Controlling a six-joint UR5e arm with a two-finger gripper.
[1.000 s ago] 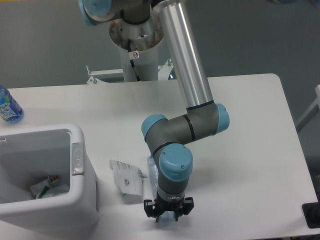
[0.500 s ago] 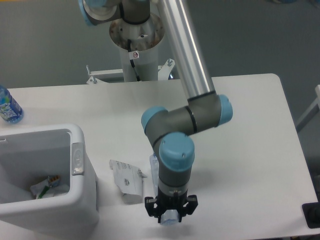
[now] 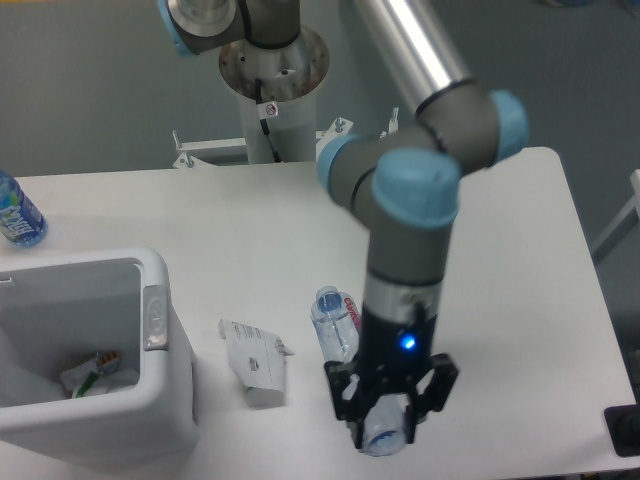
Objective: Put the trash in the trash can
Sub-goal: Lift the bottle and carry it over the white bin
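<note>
Only one view. Since 1 s ago I've risen off the desk (image 3: 500, 250) w/ the bottle (image 3: 352, 375) – jaws clamped on its lower end, cap end tilted up-left, whole thing airborne by the look of it. So pickup's done; carry to the can (image 3: 165, 395) is next. Packet (image 3: 255, 362) lies flat btwn can and me, unmoved. Arm pose: wrist tilted off straight down, elbow up high, gripper (image 3: 388, 412) near front edge.
</note>
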